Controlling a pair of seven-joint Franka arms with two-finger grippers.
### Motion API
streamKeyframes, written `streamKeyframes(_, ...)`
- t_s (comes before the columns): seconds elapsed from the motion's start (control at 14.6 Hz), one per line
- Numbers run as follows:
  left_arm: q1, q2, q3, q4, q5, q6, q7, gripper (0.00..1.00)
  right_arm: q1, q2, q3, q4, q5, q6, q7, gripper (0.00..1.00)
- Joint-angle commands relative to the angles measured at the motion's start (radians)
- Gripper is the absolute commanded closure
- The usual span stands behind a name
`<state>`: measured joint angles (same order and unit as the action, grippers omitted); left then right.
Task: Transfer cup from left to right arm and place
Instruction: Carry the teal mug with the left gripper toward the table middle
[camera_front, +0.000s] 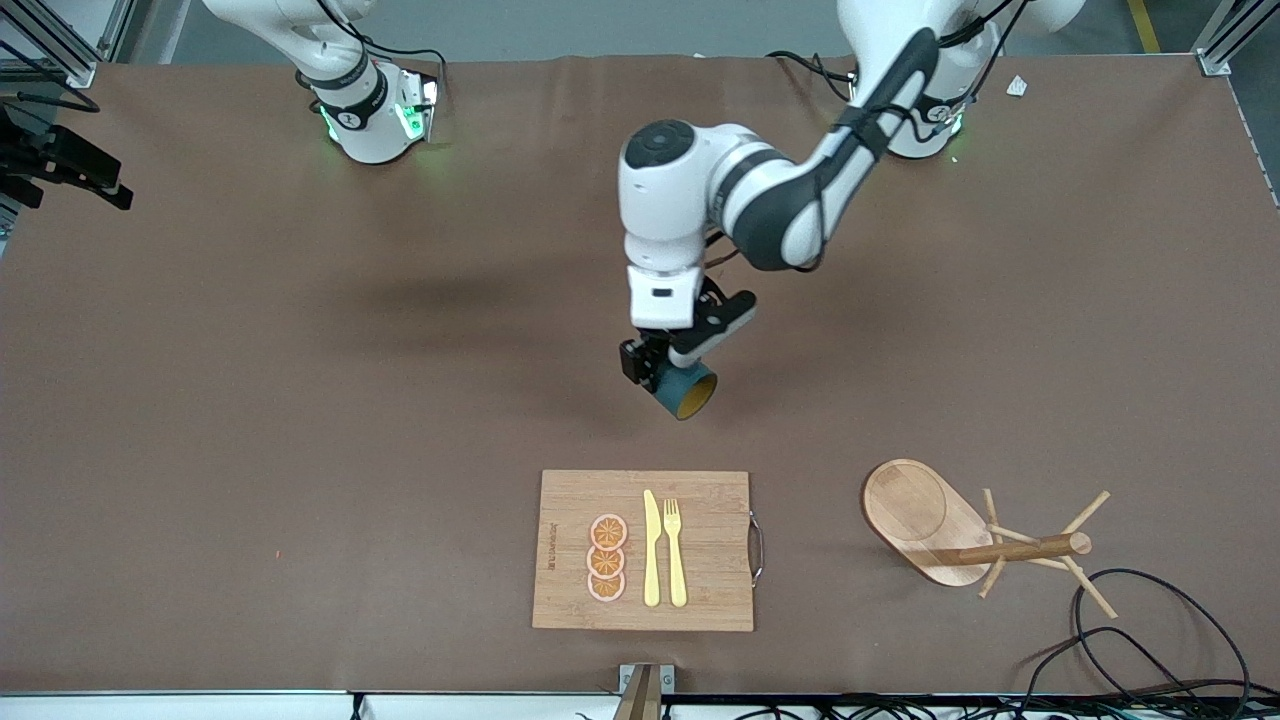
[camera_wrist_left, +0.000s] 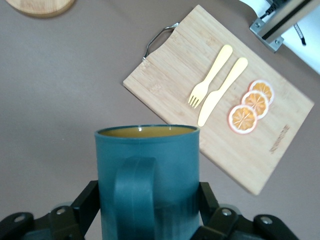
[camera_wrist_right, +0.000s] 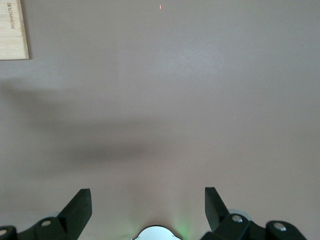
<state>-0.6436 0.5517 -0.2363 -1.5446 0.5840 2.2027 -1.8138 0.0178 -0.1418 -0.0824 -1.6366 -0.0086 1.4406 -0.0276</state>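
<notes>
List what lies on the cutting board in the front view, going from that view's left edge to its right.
On the cutting board: orange slices → knife → fork → the board's metal handle.

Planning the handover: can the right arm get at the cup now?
Probably yes: the cup hangs mid-table in the left end effector, with bare table around it; the right end effector waits open.

White arms with dark grey joint bands, black cables along them, green lights at the bases; black grippers, screws near the fingers.
</notes>
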Motion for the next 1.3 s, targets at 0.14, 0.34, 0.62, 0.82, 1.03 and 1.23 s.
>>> streamKeyframes(0.14, -0.149, 0.105, 0.017, 0.015, 0.302, -0.101, -0.18, 0.21, -0.005, 0.068, -0.005, 0.007, -0.005, 0.04, -0.003, 0.0)
streamKeyframes(0.34, -0.221, 0.178, 0.019, 0.02, 0.495, -0.193, -0.281, 0.22, -0.01, 0.097, -0.01, 0.007, -0.005, 0.089, -0.005, 0.0)
streamKeyframes(0.62, -0.258, 0.237, 0.018, 0.014, 0.679, -0.234, -0.383, 0.21, -0.041, 0.181, -0.01, 0.011, -0.005, 0.132, -0.002, 0.0)
streamKeyframes(0.82, -0.266, 0.275, 0.017, 0.012, 0.85, -0.262, -0.488, 0.21, -0.053, 0.241, -0.008, 0.026, -0.005, 0.147, -0.006, 0.0)
streamKeyframes(1.03, -0.271, 0.312, 0.017, 0.011, 0.988, -0.264, -0.556, 0.2, -0.042, 0.264, -0.005, 0.02, -0.004, 0.165, -0.003, 0.0)
streamKeyframes(1.23, -0.271, 0.353, 0.017, 0.011, 1.101, -0.265, -0.598, 0.2, -0.022, 0.294, -0.002, 0.006, 0.012, 0.195, 0.009, 0.0)
